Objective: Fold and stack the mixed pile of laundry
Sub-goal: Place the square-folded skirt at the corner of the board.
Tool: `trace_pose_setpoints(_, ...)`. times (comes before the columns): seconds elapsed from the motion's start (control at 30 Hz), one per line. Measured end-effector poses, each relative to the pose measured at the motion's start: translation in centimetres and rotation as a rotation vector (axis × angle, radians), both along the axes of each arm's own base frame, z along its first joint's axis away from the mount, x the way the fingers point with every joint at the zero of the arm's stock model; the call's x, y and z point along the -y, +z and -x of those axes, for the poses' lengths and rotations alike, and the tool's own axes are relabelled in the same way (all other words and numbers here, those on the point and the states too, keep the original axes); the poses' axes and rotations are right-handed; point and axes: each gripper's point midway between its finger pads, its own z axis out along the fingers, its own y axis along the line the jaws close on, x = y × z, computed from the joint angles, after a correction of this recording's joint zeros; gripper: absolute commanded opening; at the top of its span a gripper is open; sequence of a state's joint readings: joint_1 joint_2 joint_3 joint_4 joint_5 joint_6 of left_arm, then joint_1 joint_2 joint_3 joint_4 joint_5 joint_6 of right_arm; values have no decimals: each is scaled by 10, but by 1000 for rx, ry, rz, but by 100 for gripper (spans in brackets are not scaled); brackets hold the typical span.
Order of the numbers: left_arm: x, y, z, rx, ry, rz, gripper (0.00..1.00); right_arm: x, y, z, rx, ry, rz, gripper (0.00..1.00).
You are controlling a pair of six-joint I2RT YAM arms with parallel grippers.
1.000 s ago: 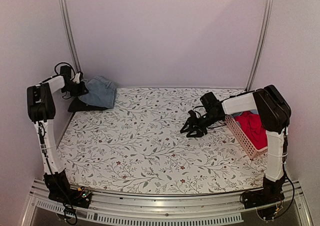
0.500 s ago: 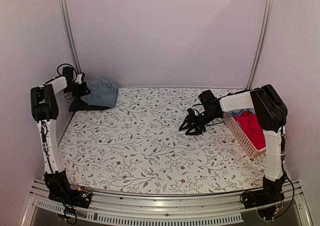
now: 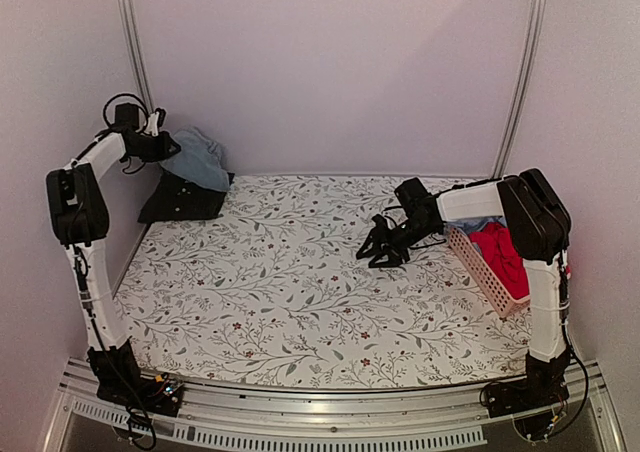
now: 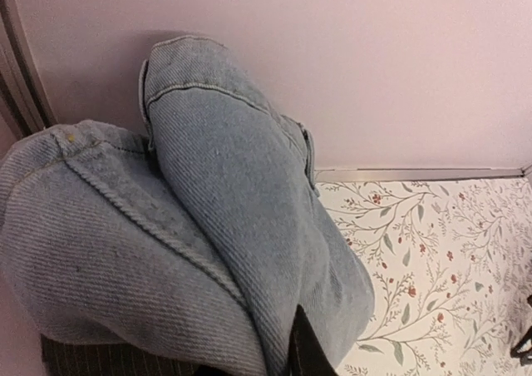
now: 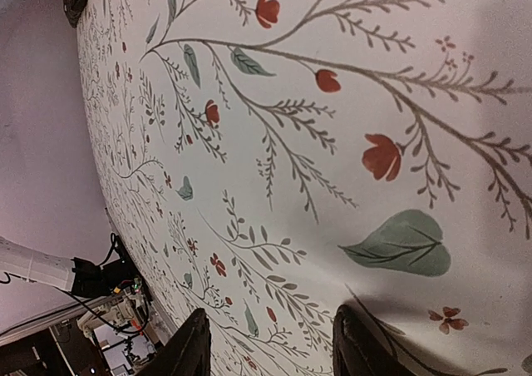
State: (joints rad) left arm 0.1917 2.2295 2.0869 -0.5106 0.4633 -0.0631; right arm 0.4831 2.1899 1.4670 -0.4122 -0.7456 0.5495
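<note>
The denim (image 3: 200,158) is soft, weighty and floppy. It hangs bunched just below the left gripper (image 3: 163,144), which is clamped on a fold of it, above the black shirt (image 3: 185,200). A hem would probably give a surer hold. The right gripper (image 3: 381,253) hovers empty with its jaws apart. A second ago the denim lay on the shirt; now it is lifted.

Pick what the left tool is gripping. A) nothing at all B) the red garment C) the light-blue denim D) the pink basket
C: the left tool is shut on the light-blue denim, which hangs from it above the black shirt in the far left corner.
</note>
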Motion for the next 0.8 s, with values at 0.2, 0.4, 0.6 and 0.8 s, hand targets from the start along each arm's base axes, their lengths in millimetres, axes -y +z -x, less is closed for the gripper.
trace_pose_setpoints(0.2,-42,-64,-7,-90,59,0,26,0,0,0,-1,0,-1,49)
trace_pose_setpoints(0.4,-78,-156,-4,-241,136,-27,99,0,0,0,-4,0,1,49)
trace_pose_setpoints(0.6,-88,-157,-4,-268,213,-135,100,0,0,0,-7,1,1,50)
trace_pose_setpoints(0.8,-76,-122,4,-254,289,-304,100,0,0,1,-6,5,1,50)
